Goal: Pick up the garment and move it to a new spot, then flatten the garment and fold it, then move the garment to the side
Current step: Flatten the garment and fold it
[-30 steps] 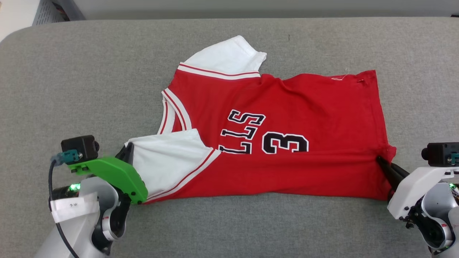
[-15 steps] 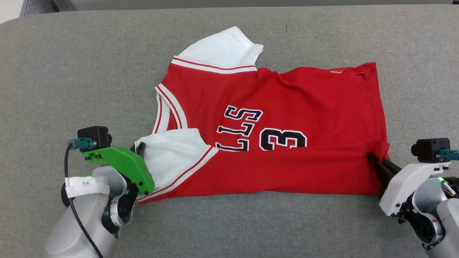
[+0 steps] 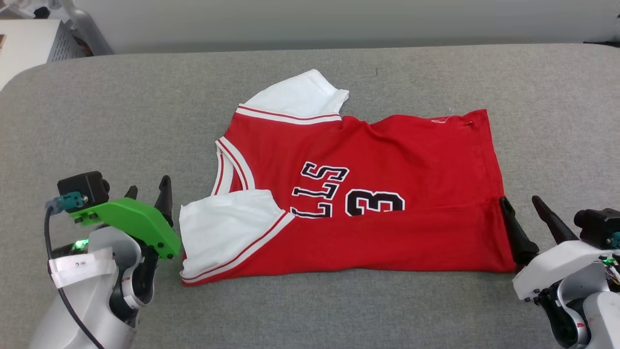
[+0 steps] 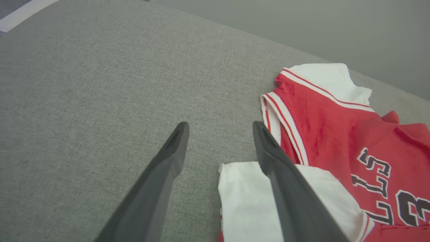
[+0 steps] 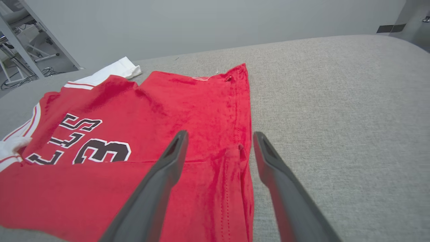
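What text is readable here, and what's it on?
"LLS": black, white-outlined letters on the red shirt, sideways in the head view; a fold hides anything before them.
"3": large black number beside those letters, lower edge cut off by the same fold.
White tape label on the left arm: handwriting too small to read.

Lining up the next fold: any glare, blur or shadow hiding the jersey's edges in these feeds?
Head view: even soft light, garment crisp, no glare. Left wrist view: white sleeve nearly washed out, left fingers soft-edged. Right wrist view: hem sharp, creases readable.
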`<state>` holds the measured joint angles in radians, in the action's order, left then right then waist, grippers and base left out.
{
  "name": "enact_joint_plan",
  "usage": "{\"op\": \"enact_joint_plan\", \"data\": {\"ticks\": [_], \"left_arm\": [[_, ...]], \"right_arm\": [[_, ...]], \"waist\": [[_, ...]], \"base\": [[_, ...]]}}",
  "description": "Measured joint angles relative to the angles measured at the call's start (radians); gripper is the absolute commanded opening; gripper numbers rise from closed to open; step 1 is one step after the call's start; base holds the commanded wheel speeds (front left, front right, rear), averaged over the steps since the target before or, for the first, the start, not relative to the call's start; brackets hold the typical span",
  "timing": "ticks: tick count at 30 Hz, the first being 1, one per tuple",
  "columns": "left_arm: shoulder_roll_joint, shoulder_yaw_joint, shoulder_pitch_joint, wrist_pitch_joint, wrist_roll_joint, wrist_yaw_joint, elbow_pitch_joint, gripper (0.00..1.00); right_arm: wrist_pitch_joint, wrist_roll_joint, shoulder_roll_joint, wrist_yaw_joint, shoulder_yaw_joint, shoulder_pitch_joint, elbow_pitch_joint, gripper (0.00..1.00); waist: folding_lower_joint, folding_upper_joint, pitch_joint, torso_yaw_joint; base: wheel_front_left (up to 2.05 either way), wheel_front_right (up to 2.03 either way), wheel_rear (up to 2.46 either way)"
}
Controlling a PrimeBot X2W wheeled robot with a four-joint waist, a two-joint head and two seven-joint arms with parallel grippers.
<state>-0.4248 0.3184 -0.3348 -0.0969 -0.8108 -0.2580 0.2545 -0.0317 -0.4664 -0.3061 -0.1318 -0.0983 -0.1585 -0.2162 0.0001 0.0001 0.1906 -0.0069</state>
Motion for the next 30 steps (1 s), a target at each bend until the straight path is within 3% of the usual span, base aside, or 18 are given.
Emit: {"op": "enact_joint_plan", "data": {"ticks": [8,14,20,26,30], "left_arm": [[-0.099,0.03,0.09,-0.189,-0.04,-0.01,-0.203,1.0],[-0.155,0.078,0.14,-0.355,-0.055,-0.038,-0.308,1.0],[-0.168,0.119,0.176,-0.445,-0.07,-0.072,-0.289,1.0],[-0.164,0.128,0.173,-0.477,-0.096,-0.076,-0.21,1.0],[-0.145,0.138,0.147,-0.504,-0.11,-0.055,-0.164,1.0]], "right_arm": [[0.014,0.096,0.108,0.0,0.099,0.087,0.132,1.0],[0.048,0.126,0.145,0.0,0.125,0.123,0.207,1.0],[0.063,0.131,0.162,0.0,0.13,0.125,0.243,1.0],[0.071,0.13,0.166,0.0,0.128,0.126,0.258,1.0],[0.071,0.126,0.164,0.0,0.128,0.125,0.262,1.0]], "waist": [[0.0,0.0,-0.043,-0.013],[0.0,-0.0001,-0.049,-0.03],[0.0,-0.0001,-0.031,-0.046],[0.0,-0.0001,-0.003,-0.06],[0.0,0.0,0.015,-0.069]], "base": [[0.0,0.0,0.0],[0.0,0.0,0.0],[0.0,0.0,0.0],[0.0,0.0,0.0],[0.0,0.0,0.0]]}}
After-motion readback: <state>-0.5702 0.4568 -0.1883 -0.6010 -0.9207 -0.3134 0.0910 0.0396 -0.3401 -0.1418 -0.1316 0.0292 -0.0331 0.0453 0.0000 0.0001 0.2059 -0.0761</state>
